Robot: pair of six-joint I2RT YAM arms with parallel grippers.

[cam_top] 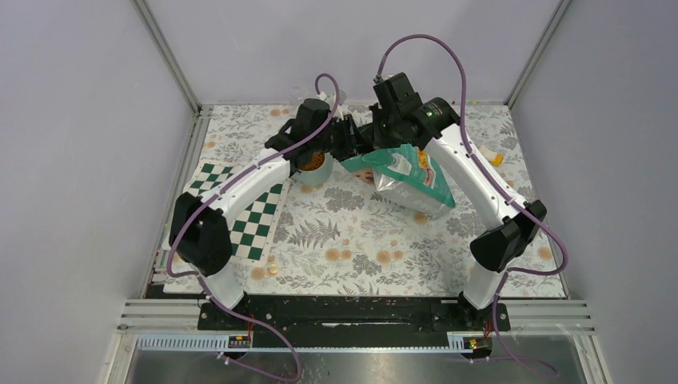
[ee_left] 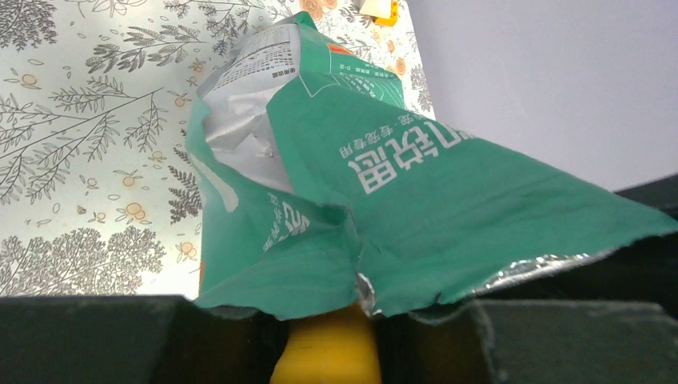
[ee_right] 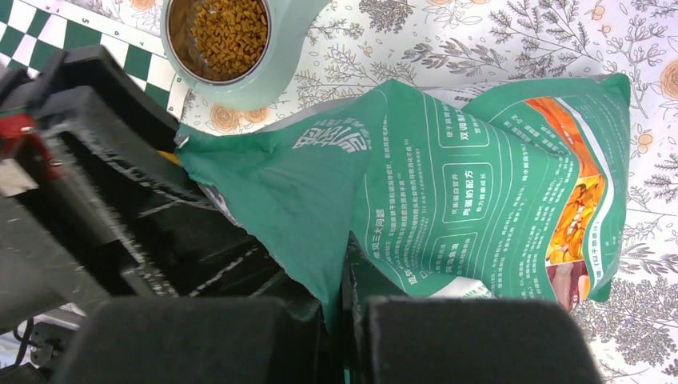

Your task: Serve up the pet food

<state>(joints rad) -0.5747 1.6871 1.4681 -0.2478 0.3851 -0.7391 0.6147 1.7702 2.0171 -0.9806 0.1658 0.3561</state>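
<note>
The teal-and-white pouch hangs tilted above the floral cloth, its torn mouth toward the left; it also shows in the left wrist view and the right wrist view. My right gripper is shut on the pouch's top edge. My left gripper is shut on the orange scoop, whose front end is hidden inside the pouch mouth. A pale green bowl with brown kibble stands just left of the pouch.
A green-and-white checkered mat lies at the left of the cloth. A small orange-and-white object lies at the back right, near the wall. Grey walls close in on three sides.
</note>
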